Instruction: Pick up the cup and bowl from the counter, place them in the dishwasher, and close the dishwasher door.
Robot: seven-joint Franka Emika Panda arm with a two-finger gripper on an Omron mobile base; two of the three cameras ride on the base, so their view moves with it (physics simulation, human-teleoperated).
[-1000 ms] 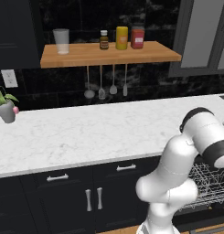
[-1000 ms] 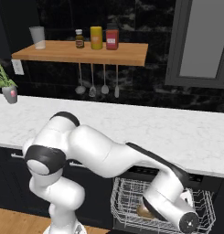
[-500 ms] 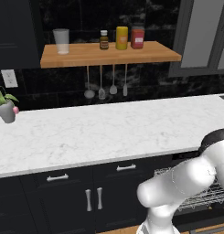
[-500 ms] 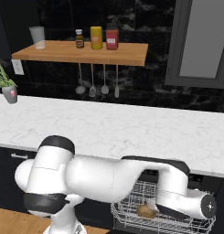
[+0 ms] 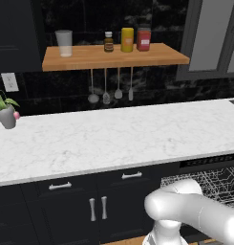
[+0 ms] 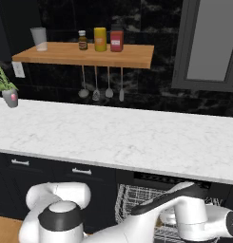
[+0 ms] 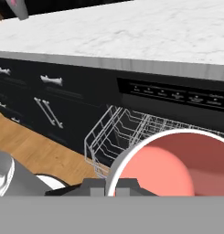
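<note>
The cup [image 7: 168,169], light grey with a red-pink inside, looms large at the bottom of the hand view. My gripper [image 7: 112,185] is shut on the cup's rim. Behind the cup the dishwasher [image 7: 177,97] stands open, its wire rack [image 7: 125,132] pulled out under the white marble counter [image 7: 131,32]. The rack [image 6: 137,204] also shows in the right base view behind my low, bent arm, and in the left base view [image 5: 209,179]. The counter [image 5: 113,139] runs across both base views. The bowl and the dishwasher door are hidden.
A wooden shelf [image 5: 113,56] holds a tumbler [image 5: 64,43], a bottle and two jars, with utensils [image 5: 111,86] hanging below. A potted plant [image 5: 6,112] stands at the counter's left end. Navy cabinets with silver handles [image 5: 97,208] sit left of the dishwasher, over a wood floor [image 7: 40,151].
My arm has folded down from upright to low in front of the dishwasher, and the hand has swung to the right. The gripper has stayed shut.
</note>
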